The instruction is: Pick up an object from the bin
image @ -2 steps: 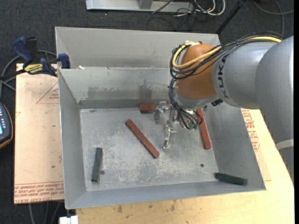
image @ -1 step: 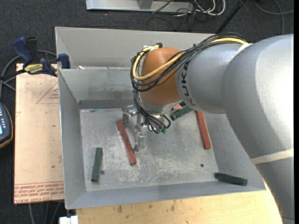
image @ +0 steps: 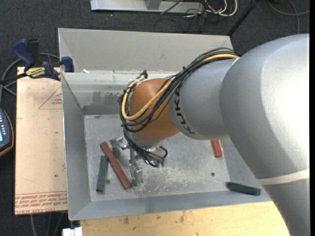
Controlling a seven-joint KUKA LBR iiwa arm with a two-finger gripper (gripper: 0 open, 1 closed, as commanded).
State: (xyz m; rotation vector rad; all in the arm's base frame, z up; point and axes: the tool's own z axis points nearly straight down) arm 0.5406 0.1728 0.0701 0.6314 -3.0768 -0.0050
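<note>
My gripper (image: 127, 160) hangs under the orange wrist cover in the left half of the bin, close to the floor. Its two metal fingers stand apart, one fingertip (image: 118, 146) farther back and the other nearer the front wall, and I see nothing between them. A long red-brown stick (image: 115, 164) lies slanted on the floor just left of the fingers, touching or nearly touching the front one. Left of that stick lies a dark green stick (image: 102, 173), pointing from back to front.
A short orange-red piece (image: 216, 148) lies at the right side of the bin, partly under the arm. A dark green bar (image: 242, 188) rests by the front right corner. The thick arm covers the bin's right and back.
</note>
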